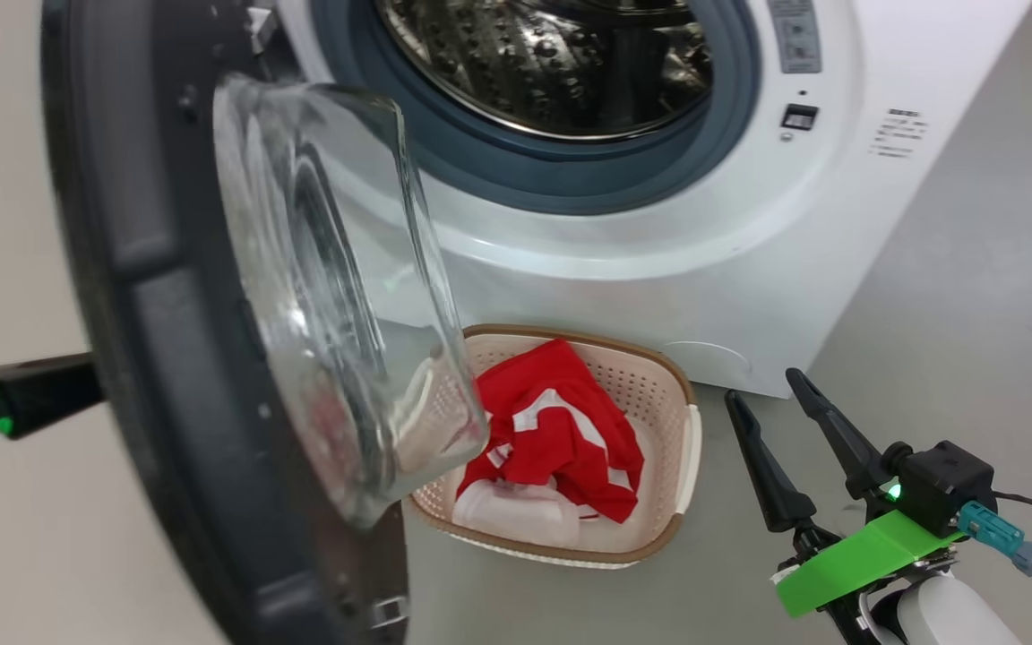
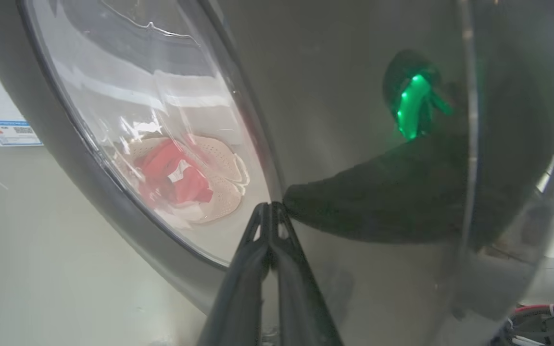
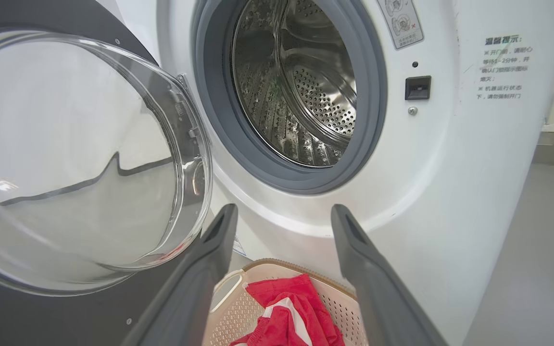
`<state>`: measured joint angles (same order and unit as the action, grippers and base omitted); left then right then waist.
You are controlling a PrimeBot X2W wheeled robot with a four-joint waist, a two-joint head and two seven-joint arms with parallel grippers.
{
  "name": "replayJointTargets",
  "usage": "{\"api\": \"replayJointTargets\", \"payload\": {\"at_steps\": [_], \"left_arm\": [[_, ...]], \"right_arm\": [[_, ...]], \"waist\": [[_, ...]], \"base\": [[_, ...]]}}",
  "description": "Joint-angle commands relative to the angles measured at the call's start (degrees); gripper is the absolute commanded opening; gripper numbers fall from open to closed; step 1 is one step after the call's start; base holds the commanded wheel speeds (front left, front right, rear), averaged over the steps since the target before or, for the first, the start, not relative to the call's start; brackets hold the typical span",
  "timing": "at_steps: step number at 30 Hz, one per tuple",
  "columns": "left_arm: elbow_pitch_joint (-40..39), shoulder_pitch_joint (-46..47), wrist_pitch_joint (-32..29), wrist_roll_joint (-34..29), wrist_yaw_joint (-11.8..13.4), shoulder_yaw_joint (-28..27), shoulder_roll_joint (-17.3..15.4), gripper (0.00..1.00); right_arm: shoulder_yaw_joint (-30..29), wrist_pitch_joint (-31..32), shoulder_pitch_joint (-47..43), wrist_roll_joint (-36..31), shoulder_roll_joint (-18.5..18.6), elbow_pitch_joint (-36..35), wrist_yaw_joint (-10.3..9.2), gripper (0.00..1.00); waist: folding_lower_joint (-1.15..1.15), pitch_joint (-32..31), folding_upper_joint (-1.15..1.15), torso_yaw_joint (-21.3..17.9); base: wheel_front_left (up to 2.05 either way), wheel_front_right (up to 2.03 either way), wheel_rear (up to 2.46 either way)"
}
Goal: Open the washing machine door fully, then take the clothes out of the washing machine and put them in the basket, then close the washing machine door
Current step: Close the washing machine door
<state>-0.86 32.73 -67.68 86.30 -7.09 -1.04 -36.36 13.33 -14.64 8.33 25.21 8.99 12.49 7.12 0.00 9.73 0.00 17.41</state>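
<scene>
Right of the drum opening (image 3: 301, 86), the washing machine (image 3: 450, 202) carries a Chinese notice (image 3: 502, 67) headed 温馨提示 (its smaller lines are too fine to read).

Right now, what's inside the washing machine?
In the washing machine, the drum shows bare steel, no fabric; its near floor hides behind the gasket. The clothes lie in the basket.

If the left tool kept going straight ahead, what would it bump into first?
The washing machine door: the left tool points at its dark outer face, tips seemingly touching it.
</scene>
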Motion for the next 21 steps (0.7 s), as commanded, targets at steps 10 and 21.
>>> {"api": "replayJointTargets", "payload": {"at_steps": [10, 21], "left_arm": [[-5.21, 6.46, 11.23, -4.05, -0.40, 3.96, 2.51, 0.00], [-2.44, 11.07, 26.07, -7.96, -0.40, 13.99, 2.76, 0.00]], "right_arm": [[-0.07, -0.36, -0.57, -0.04, -0.94, -2.09, 0.36, 1.00], [-1.19, -0.36, -0.05, -0.18, -2.03, -2.71, 0.36, 1.00]], "waist": [[0.00, -0.27, 0.00, -7.07], [0.00, 1.36, 0.00, -14.07]], "base": [[0.00, 0.00, 0.00], [0.00, 0.00, 0.00]]}}
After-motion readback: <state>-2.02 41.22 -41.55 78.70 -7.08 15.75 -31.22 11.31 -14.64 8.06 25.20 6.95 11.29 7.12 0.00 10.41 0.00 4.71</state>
